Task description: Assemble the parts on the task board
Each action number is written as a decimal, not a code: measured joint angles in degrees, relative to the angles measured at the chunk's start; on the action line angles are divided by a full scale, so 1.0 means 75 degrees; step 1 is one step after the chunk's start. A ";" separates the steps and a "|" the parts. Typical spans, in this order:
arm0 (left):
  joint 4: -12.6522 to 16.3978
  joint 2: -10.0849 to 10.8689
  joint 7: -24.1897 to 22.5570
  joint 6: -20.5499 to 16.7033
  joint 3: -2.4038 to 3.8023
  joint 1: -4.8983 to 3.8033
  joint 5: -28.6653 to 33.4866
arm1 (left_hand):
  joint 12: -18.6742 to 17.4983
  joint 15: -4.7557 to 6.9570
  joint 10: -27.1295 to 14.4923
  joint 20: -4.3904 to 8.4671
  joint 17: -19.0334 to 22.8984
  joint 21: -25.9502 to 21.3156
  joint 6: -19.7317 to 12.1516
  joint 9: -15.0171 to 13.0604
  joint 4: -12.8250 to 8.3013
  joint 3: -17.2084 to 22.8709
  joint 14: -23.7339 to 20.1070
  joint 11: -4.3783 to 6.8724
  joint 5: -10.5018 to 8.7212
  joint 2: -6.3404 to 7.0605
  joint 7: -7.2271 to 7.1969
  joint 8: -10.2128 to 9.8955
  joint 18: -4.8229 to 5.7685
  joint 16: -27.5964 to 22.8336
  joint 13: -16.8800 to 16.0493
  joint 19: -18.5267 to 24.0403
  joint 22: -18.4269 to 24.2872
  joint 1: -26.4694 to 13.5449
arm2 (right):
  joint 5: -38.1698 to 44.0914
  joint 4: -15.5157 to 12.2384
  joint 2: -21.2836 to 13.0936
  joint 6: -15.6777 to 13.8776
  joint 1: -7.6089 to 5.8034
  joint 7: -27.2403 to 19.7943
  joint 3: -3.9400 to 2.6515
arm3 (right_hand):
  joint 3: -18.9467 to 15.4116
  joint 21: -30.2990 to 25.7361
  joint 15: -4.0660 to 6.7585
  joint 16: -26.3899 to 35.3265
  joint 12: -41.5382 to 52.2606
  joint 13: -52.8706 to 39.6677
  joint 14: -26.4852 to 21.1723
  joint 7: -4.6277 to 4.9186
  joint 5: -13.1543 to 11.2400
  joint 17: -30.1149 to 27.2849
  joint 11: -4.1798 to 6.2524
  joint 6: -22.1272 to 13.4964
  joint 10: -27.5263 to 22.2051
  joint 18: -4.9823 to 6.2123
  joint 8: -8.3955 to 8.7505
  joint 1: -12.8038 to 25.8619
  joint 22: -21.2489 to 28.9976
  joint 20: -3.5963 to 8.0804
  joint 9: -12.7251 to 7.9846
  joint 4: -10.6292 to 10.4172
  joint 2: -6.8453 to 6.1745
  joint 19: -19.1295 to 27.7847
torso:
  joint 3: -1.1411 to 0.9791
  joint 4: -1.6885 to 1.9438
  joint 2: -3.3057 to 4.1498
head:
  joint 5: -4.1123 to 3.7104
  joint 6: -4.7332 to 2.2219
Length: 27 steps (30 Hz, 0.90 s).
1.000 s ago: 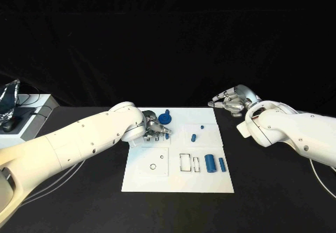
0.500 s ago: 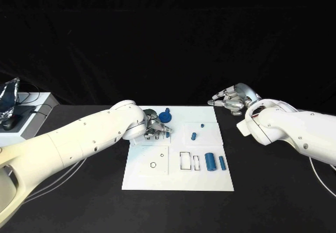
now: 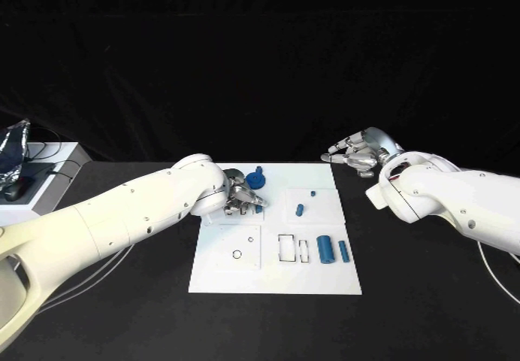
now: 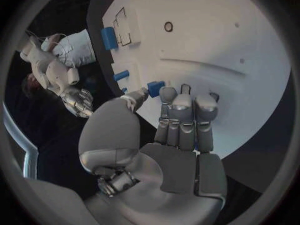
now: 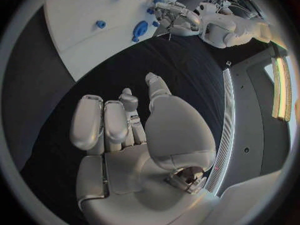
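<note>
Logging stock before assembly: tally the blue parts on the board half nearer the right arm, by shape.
Thick cylinder: 1
Slim rod: 1
Short pegs: 2
Total: 4

Black table (image 3: pixel 433 286), white task board (image 3: pixel 276 278) lying at centre

Matt white task board (image 3: pixel 271 271), smooth, plastic-looking, with shallow recesses outlined in black. Small blue parts (image 3: pixel 324 249) of smooth plastic with a dull sheen. Black tabletop (image 3: pixel 422 301), matt, cloth-like, without reflections. Dark backdrop (image 3: pixel 260 75) behind, looks like matt cloth. Glossy white arm shells (image 3: pixel 119 226), hard and smooth, catching soft highlights. Left hand (image 4: pixel 181 135) and right hand (image 5: pixel 125 135) in silvery metal-look finish, satin rather than mirror-bright, with smooth pale pads on the fingers (image 4: pixel 205 110).
</note>
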<state>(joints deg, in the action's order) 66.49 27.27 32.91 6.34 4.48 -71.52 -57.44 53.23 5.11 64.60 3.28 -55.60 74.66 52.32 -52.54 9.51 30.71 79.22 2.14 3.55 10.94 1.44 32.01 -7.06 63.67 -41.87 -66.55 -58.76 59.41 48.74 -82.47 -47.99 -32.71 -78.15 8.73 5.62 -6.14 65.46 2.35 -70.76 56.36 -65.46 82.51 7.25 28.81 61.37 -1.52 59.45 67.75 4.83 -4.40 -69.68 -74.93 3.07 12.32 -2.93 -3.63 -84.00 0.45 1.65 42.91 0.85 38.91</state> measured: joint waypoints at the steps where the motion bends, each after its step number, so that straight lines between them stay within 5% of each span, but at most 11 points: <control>1: 0.0006 0.0001 -0.0001 0.0008 0.0000 0.0000 0.0000 | 0.0000 0.0000 0.0000 0.0000 -0.0009 -0.0013 0.0000 0.0016 -0.0058 0.0129 0.0000 0.0000 0.0000 -0.0007 0.0000 -0.0012 0.0001 0.0000 0.0000 0.0000 -0.0016 0.0007 | 0.0000 0.0002 0.0001 0.0002 0.0000 0.0000 0.0000 | 0.0000 0.0000 0.0000 0.0000 0.0000 0.0000 0.0000 0.0000 0.0000 0.0000 0.0000 0.0000 0.0000 0.0000 0.0000 0.0000 0.0000 0.0000 0.0000 0.0000 0.0000 0.0000 | 0.0000 0.0001 -0.0001 | 0.0002 0.0000; 12: 0.0038 0.0021 -0.0036 0.0048 0.0023 -0.0029 0.0015 | -0.0089 -0.0029 -0.0042 0.0000 -0.0082 -0.0066 -0.0014 0.0209 -0.0797 0.1287 -0.0029 0.0011 0.0007 -0.0312 0.0015 -0.0280 0.0000 0.0045 0.0032 0.0000 -0.0106 -0.0011 | -0.0002 0.0023 -0.0002 0.0007 0.0000 0.0003 0.0000 | -0.0021 0.0000 0.0000 0.0000 0.0000 0.0001 0.0000 -0.0002 0.0000 0.0014 0.0003 -0.0001 -0.0003 0.0000 0.0000 0.0000 0.0001 0.0000 -0.0001 0.0021 0.0000 0.0000 | 0.0003 0.0006 -0.0003 | 0.0021 -0.0004; 15: 0.0043 0.0032 -0.0046 0.0059 0.0023 -0.0030 0.0018 | -0.0091 -0.0029 -0.0044 0.0000 -0.0108 -0.0097 -0.0028 0.0206 -0.0816 0.1306 -0.0029 0.0009 0.0066 -0.0379 0.0028 -0.0305 0.0000 0.0045 0.0043 0.0000 -0.0127 -0.0031 | -0.0002 0.0026 -0.0002 0.0007 0.0000 0.0003 0.0000 | -0.0021 0.0000 0.0000 0.0000 0.0000 0.0001 0.0000 -0.0013 0.0000 0.0014 0.0016 -0.0012 -0.0016 0.0000 0.0000 0.0000 0.0001 0.0000 -0.0002 0.0021 0.0000 0.0000 | 0.0004 0.0007 -0.0002 | 0.0029 -0.0004; 23: 0.0062 0.0074 -0.0059 0.0101 0.0018 -0.0023 0.0030 | -0.0266 -0.0082 -0.0095 -0.0016 -0.0114 -0.0128 -0.0128 0.0158 -0.0852 0.1292 -0.0083 -0.0043 0.0870 -0.0484 0.0125 -0.0456 0.0000 0.0045 0.0134 0.0016 -0.0152 -0.0122 | -0.0004 0.0030 -0.0009 0.0007 0.0000 0.0004 0.0000 | -0.0021 0.0000 0.0000 -0.0001 0.0000 0.0001 0.0000 -0.0013 0.0000 0.0014 0.0016 -0.0013 -0.0017 -0.0001 0.0000 0.0032 0.0002 0.0000 -0.0003 0.0021 0.0032 0.0000 | 0.0004 0.0007 0.0000 | 0.0052 0.0005; 27: 0.0090 0.0077 -0.0071 0.0124 0.0015 -0.0020 0.0037 | -0.0309 -0.0082 -0.0096 -0.0027 -0.0130 -0.0128 -0.0140 0.0143 -0.0894 0.1251 -0.0083 -0.0043 0.1036 -0.0485 0.0137 -0.0497 0.0000 0.0045 0.0180 0.0027 -0.0179 -0.0122 | -0.0006 0.0033 -0.0010 0.0007 0.0000 0.0004 0.0000 | -0.0043 0.0000 0.0000 -0.0001 0.0000 0.0001 0.0000 -0.0014 0.0001 0.0013 0.0016 -0.0013 -0.0017 0.0000 0.0000 0.0032 0.0002 0.0000 -0.0003 0.0043 0.0032 0.0000 | 0.0003 0.0006 0.0001 | 0.0060 0.0007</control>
<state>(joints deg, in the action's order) 67.16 27.85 32.38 7.27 4.60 -71.68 -57.16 50.92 4.49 63.88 3.08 -56.58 73.70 51.27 -51.46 2.81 40.09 78.60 1.82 11.32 7.30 2.48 28.28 -7.06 64.01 -40.52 -66.35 -60.10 58.50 48.69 -82.22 -48.07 -32.66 -78.14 8.76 5.62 -6.47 65.46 2.35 -70.76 56.36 -65.45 82.51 7.15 28.82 61.47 -1.40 59.35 67.62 4.82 -4.40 -69.44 -74.91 3.07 12.30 -2.60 -3.39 -84.00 0.47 1.70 42.91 1.30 38.96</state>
